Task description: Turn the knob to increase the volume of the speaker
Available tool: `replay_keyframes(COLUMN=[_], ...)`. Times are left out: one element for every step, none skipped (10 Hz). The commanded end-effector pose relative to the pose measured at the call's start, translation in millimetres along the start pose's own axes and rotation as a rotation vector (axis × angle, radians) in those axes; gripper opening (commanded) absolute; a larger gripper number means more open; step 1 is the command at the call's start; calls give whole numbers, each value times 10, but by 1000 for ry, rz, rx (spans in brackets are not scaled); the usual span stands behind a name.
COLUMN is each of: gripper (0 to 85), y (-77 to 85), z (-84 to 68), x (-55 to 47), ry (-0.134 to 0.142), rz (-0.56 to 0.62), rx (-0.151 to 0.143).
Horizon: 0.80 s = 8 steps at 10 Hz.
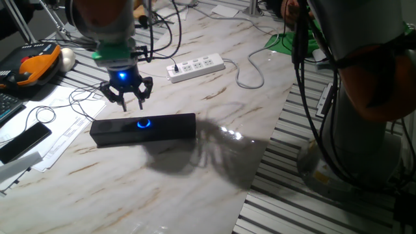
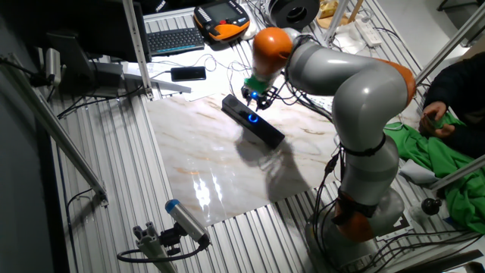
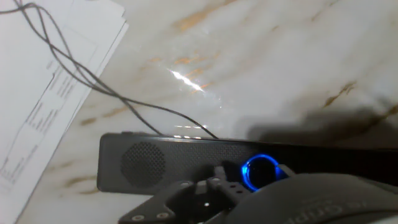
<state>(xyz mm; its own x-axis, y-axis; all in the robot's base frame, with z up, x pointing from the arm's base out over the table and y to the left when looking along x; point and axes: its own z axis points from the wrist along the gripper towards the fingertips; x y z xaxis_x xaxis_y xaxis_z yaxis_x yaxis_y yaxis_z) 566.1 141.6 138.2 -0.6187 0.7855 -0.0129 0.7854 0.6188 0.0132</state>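
1. Table (image 1: 195, 195): marble-patterned top carrying all items below; glossy, with lamp glare near the middle.
2. Arm (image 2: 356, 83): grey KUKA with orange joints, reaching across the table from its near right corner in the other fixed view.
3. Speaker (image 1: 143, 128): long, slim black bar lying flat on the table, mesh grille at one end in the hand view. Judged rigid and fairly light; likely to slide or pivot on the slick top if pushed sideways.
4. Power strip (image 1: 196, 66): white, well apart from the speaker, cable trailing off.
5. Papers (image 3: 43, 87): printed sheets beside the speaker's end, a thin black cable running over them.
6. Gripper (image 1: 127, 97): fingers spread apart, holding nothing, hovering just above and behind the speaker's middle; blue light on its body.
7. Knob (image 1: 143, 123): small round dial with glowing blue ring, centred on the speaker. Judged hard, smooth, low-profile; take it by the rim on opposite sides, squeeze lightly, twist without pressing down.
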Motion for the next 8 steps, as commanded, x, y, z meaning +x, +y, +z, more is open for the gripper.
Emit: replay_keyframes(gripper=[170, 170, 0, 0, 0, 0, 0, 0], y=[-5, -15, -18, -10, -10, -17, -23, -18], z=[-30, -76, -118, -153, -184, -202, -222, -251], x=[8, 13, 13, -21, -39, -33, -26, -9], ry=[5, 23, 40, 51, 65, 75, 68, 70], rz=[-729, -789, -853, -961, -1048, -1125, -1210, -1296], rx=[3, 10, 18, 14, 19, 16, 38, 43])
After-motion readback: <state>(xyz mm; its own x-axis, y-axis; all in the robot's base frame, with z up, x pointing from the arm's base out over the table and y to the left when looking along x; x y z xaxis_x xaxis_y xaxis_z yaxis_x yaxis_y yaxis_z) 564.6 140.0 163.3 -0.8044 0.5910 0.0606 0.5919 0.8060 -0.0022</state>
